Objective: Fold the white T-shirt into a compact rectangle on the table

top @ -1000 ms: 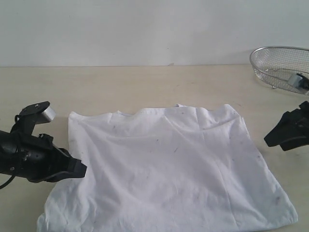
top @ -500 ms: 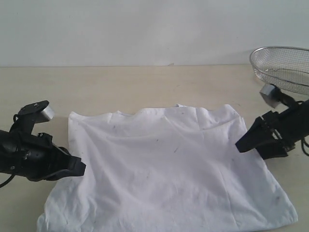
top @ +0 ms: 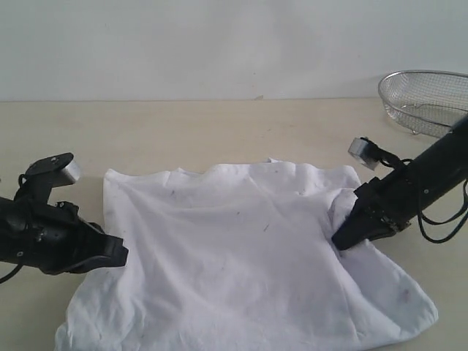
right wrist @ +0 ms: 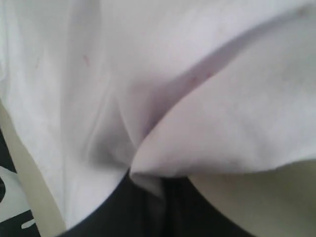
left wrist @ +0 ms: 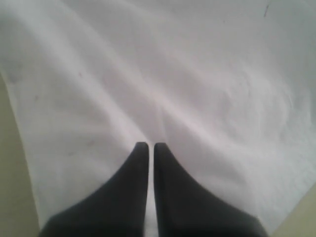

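The white T-shirt (top: 241, 248) lies spread on the table (top: 219, 124), plain side up, with no lettering showing. My left gripper (top: 121, 254) sits at the shirt's left edge. In the left wrist view its fingers (left wrist: 151, 145) are nearly together above the cloth (left wrist: 173, 74), and creases run beyond their tips. My right gripper (top: 340, 241) is at the shirt's right side, where the sleeve area is bunched inward. In the right wrist view a folded lip of cloth (right wrist: 222, 123) is pinched in the closing jaws of the right gripper (right wrist: 163, 185).
A silver wire-mesh basket (top: 428, 99) stands at the far right back of the table. Bare beige tabletop (right wrist: 276, 197) shows beside the lifted cloth. The shirt's lower hem runs to the front edge of the exterior view.
My right arm has swung in from the right edge onto the shirt's right side, pushed that edge inward and is now closing its gripper on it. The left arm has barely moved.
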Controlling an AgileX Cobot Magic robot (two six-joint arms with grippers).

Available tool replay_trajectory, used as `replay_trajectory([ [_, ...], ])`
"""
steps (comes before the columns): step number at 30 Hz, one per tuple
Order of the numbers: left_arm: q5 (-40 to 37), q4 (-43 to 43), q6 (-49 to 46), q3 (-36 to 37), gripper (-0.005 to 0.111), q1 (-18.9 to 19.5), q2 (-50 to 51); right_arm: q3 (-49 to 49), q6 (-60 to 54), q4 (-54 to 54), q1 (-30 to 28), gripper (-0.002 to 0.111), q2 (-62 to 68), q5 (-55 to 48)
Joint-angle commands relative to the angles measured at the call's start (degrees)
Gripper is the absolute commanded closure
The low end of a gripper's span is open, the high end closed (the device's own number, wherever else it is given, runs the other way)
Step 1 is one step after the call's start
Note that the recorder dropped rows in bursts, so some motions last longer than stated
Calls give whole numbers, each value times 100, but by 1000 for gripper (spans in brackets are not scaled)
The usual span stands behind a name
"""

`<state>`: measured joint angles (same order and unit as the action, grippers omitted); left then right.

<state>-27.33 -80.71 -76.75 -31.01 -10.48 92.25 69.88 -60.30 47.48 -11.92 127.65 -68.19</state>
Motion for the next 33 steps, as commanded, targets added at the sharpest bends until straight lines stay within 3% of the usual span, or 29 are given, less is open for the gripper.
replay_trajectory([
  [1,184,-54,154,-5,102,-6,588,-120,727,-1632,-22,109,312,1094],
  [5,-388,-131,154,-259,102,-35,1443,-120,2186,-3164,-108,109,-233,1569],
  [10,-416,-315,154,-631,102,-541,1803,-120,2263,-2758,-772,109,-807,1638],
  [15,-414,-428,194,-909,102,-820,1910,-120,1964,-2203,-790,109,-1085,1311],
  [23,-415,-417,224,-905,102,-820,1910,-120,1671,-1283,-388,109,-1770,786],
  [33,-403,-417,233,-905,102,-820,1910,-120,2444,-1187,866,109,-2770,863],
])
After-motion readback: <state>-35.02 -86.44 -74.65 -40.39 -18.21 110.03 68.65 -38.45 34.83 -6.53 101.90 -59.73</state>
